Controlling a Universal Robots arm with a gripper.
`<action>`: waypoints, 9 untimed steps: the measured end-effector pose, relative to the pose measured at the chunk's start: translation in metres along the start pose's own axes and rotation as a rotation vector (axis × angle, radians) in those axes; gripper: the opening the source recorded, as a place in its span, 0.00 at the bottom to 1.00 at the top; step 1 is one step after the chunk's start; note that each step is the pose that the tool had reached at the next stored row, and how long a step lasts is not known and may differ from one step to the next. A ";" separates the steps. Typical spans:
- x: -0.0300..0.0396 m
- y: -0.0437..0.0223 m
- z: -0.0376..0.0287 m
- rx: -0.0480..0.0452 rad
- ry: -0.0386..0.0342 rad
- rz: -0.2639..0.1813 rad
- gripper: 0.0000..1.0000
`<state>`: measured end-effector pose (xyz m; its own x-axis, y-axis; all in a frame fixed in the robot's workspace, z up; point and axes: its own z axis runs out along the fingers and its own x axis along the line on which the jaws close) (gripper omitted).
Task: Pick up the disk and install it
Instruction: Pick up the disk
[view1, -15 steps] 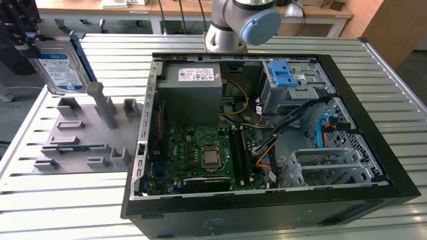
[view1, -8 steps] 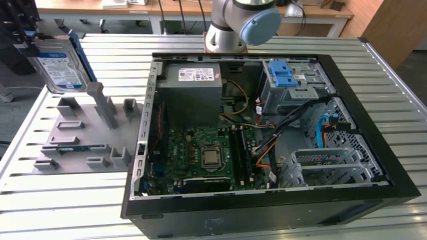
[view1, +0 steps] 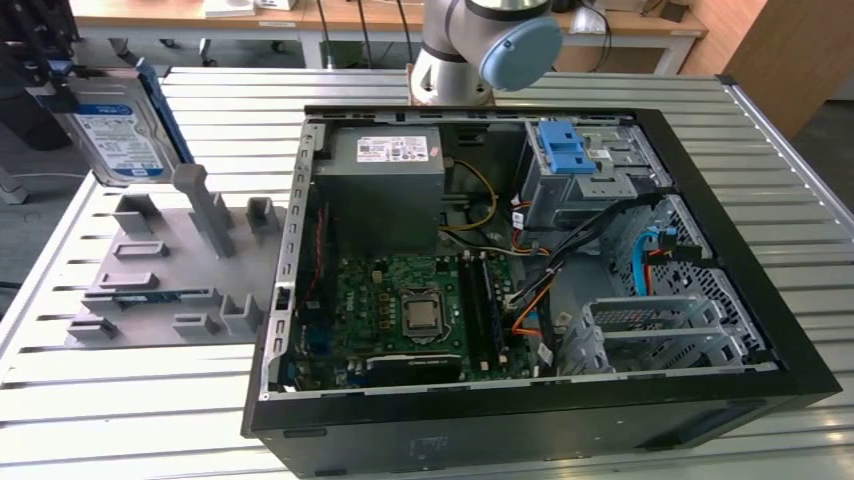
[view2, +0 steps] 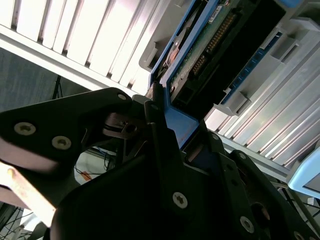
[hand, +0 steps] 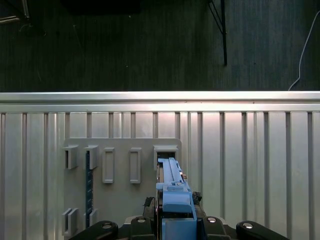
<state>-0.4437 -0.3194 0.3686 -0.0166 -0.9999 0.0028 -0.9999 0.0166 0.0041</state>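
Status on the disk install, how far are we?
Done: pickup looks complete, the gripper is shut on the disk, which appears raised off the grey fixture. In hand: the disk, held upright at the exterior view's left. Left: install; the disk is outside the PC case, not in its drive cage.

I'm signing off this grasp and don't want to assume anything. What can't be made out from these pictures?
- Lower edge of the disk against the grey fixture block: in the exterior view, one of its posts overlaps it, so touching or clear is uncertain.
- The gripper, clamped on the disk in the second wrist view: cut off by the exterior view's left edge.
- Drive cage interior: in the exterior view, its metal frame covers part of it.
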 end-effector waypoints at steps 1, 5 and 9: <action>0.0000 0.0000 -0.0002 0.0000 0.0000 0.000 0.36; 0.0000 0.0000 -0.0009 0.0000 0.0000 0.000 0.36; 0.0000 0.0000 -0.0016 0.0001 -0.0001 0.000 0.36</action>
<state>-0.4437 -0.3194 0.3703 -0.0166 -0.9999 0.0027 -0.9999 0.0166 0.0041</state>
